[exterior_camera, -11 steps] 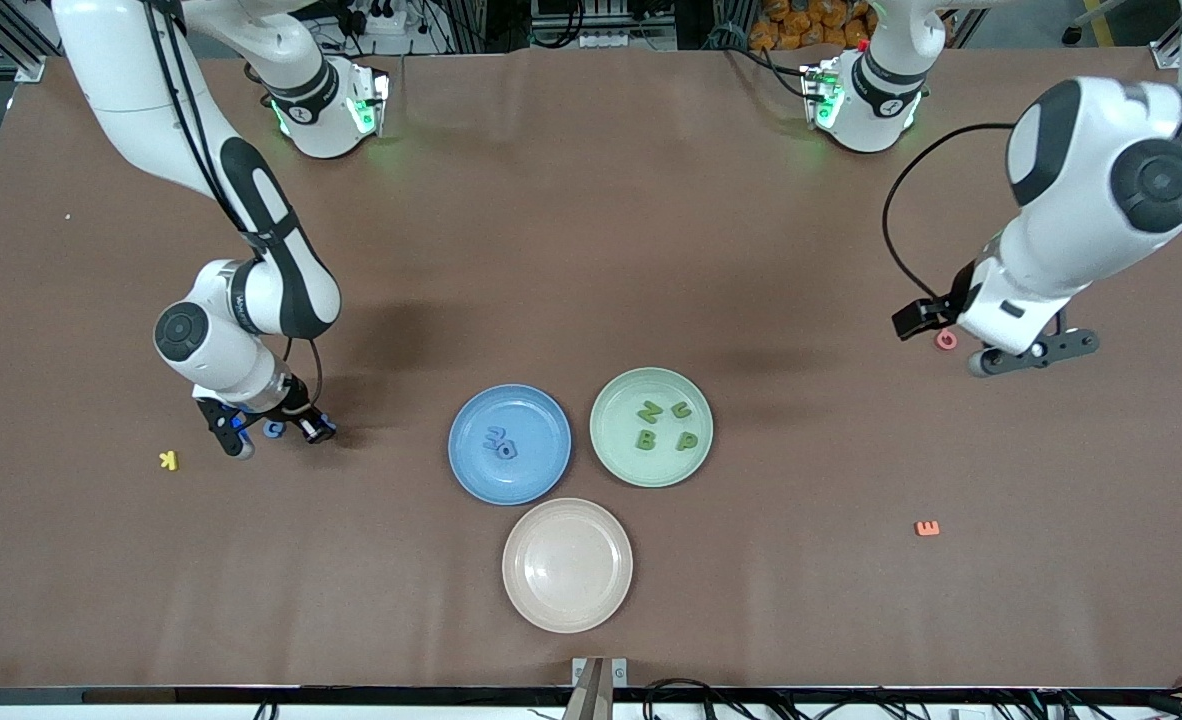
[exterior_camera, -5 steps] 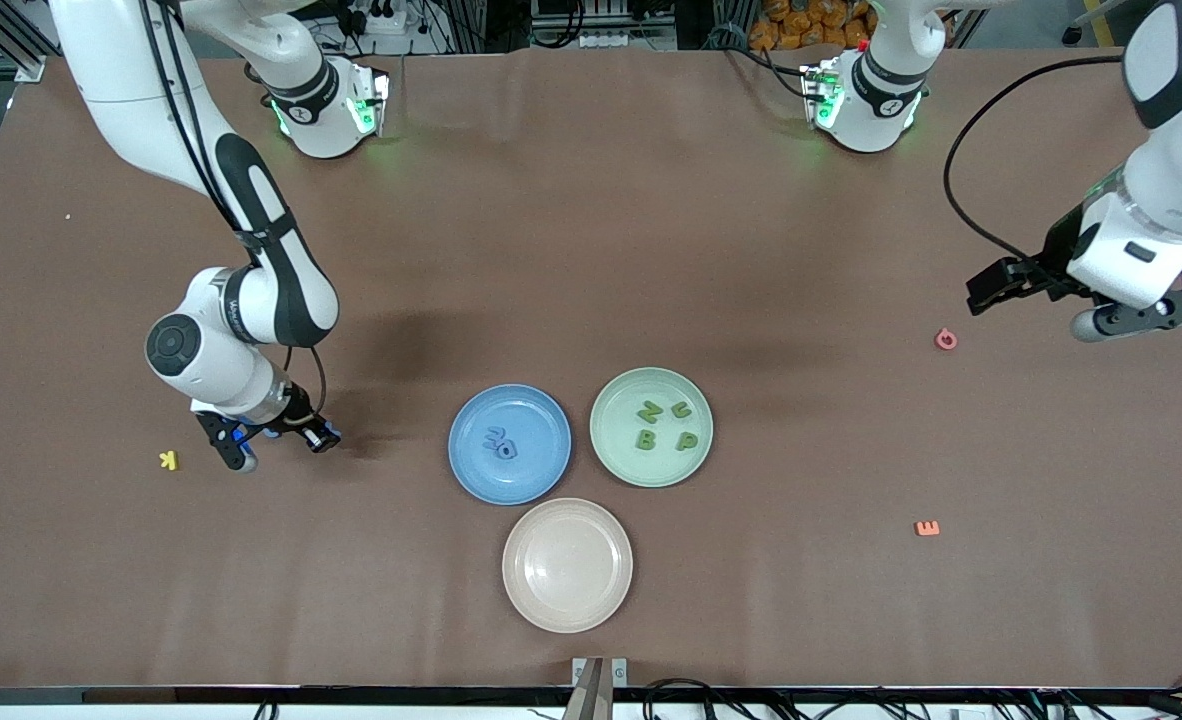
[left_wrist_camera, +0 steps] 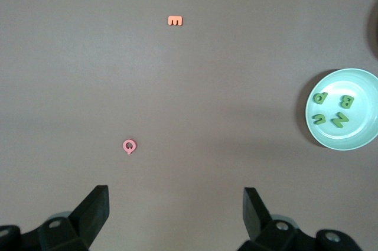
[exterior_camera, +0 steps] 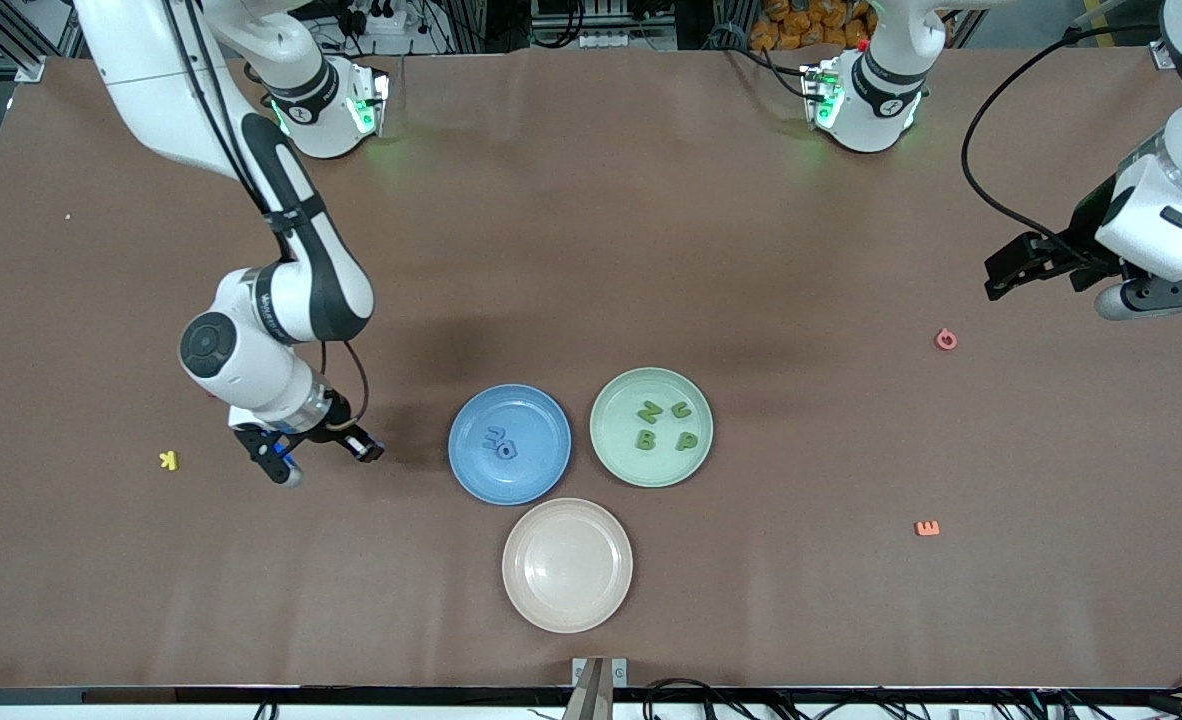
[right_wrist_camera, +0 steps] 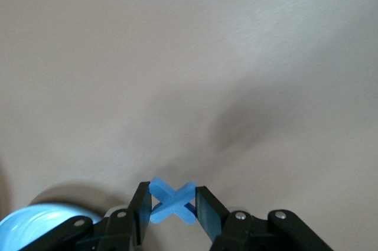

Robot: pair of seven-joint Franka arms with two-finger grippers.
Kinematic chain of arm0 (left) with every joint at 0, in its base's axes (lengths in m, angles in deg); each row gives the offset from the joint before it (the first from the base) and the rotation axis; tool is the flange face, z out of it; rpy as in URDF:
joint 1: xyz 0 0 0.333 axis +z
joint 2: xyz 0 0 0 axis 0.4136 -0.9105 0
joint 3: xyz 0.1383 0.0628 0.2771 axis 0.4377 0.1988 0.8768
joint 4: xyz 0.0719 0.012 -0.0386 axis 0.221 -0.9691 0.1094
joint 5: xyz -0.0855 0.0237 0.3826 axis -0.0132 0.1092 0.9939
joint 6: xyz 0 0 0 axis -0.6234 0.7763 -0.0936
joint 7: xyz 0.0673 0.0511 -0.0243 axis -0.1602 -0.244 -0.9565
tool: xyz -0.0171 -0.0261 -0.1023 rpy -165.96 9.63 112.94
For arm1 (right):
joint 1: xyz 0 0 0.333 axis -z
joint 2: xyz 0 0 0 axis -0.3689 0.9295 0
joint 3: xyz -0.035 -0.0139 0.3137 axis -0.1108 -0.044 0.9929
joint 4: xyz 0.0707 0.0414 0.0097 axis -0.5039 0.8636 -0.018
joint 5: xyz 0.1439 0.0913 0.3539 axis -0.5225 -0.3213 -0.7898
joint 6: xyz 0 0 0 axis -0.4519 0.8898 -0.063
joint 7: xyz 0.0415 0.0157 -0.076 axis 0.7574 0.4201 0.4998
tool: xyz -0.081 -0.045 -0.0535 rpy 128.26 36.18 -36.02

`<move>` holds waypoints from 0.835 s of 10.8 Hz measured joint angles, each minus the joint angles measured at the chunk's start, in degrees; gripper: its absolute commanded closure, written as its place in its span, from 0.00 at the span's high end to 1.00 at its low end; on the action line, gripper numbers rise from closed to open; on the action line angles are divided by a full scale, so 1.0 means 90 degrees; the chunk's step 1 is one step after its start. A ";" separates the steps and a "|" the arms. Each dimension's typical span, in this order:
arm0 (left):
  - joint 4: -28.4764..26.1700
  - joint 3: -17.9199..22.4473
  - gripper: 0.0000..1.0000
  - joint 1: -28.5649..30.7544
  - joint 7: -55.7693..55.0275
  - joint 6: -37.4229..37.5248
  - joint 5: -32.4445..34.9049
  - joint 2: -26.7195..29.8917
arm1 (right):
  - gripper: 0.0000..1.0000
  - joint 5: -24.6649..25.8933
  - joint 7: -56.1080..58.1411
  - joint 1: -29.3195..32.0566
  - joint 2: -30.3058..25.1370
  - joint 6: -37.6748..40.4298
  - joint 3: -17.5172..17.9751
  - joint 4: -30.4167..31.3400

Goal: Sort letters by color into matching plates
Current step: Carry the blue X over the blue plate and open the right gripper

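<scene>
Blue X letter (right_wrist_camera: 172, 202) pinched between right gripper (right_wrist_camera: 172, 207) fingers (right_wrist_camera: 206, 211), left gripper (left_wrist_camera: 176, 215) fingers spread wide, empty.

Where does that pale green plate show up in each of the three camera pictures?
Front view: green plate sits mid-table, beside the blue plate, toward the left arm's end.
Left wrist view: at the picture's edge, holding four green letters.
Right wrist view: not in it.
Shared landmark: pink letter, in the front and left wrist views.
</scene>
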 measured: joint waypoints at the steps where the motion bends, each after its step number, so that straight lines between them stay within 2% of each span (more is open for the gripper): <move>1: 0.0119 -0.0001 1.00 -0.0006 0.0064 0.0075 0.0000 0.0000 | 0.16 -0.0001 -0.0014 -0.0157 0.0000 0.0003 0.0019 -0.0120; 3: 0.0224 0.0002 1.00 -0.0007 0.0146 0.0107 0.0000 0.0001 | 0.16 -0.0063 -0.0033 -0.0500 0.0007 0.0007 0.0082 -0.0407; 5: 0.0233 0.0001 1.00 -0.0010 0.0249 0.0108 0.0000 0.0000 | 0.16 -0.0361 -0.0039 -0.0868 0.0173 0.0012 0.0147 -0.0870; 9: 0.0235 0.0001 1.00 -0.0014 0.0257 0.0128 0.0000 -0.0001 | 0.17 -0.0494 -0.0064 -0.1393 0.1012 0.0007 0.0169 -0.1731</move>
